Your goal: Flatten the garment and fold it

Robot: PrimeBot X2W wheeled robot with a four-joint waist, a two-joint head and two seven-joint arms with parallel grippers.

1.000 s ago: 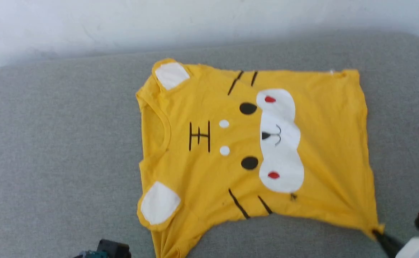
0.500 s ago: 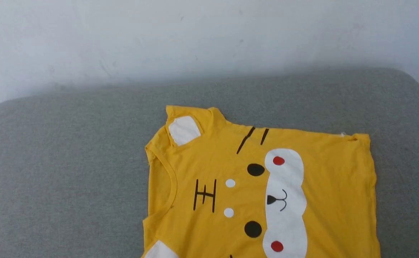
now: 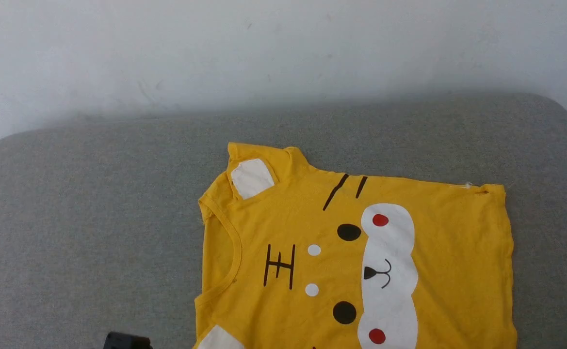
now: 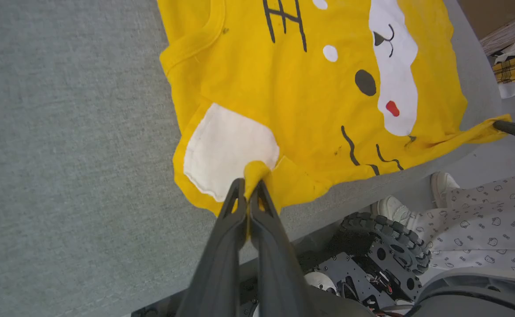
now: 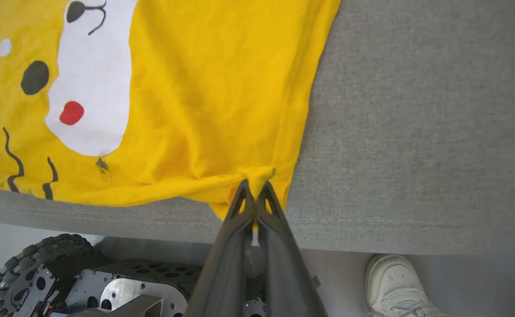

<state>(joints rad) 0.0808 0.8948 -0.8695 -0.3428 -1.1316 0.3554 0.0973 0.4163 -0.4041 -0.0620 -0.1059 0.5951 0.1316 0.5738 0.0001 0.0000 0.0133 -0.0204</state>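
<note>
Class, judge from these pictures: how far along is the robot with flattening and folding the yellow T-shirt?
Done: the garment lies print-up and mostly flat on the grey surface. In hand: the left gripper pinches cloth at the near sleeve, the right gripper the near hem corner, with creases running to both pinches. Left: smooth those out and make every fold; none shows yet.

Both arms end the same way: the left gripper (image 4: 250,187) and right gripper (image 5: 254,190) each have two long, matte dark-grey fingers (image 5: 226,268) tapering to thin tips, with a little triangular cut-out near each tip. Down below there's a chunky black wheel (image 5: 19,264) with knobby tread blocks and a metal hub dotted with holes. The base plate (image 5: 151,269) is black and perforated, with a shiny silver panel (image 5: 125,293) on it. A few thin wires (image 4: 374,281) cross it, next to a smooth grey shell (image 4: 482,295).
</note>
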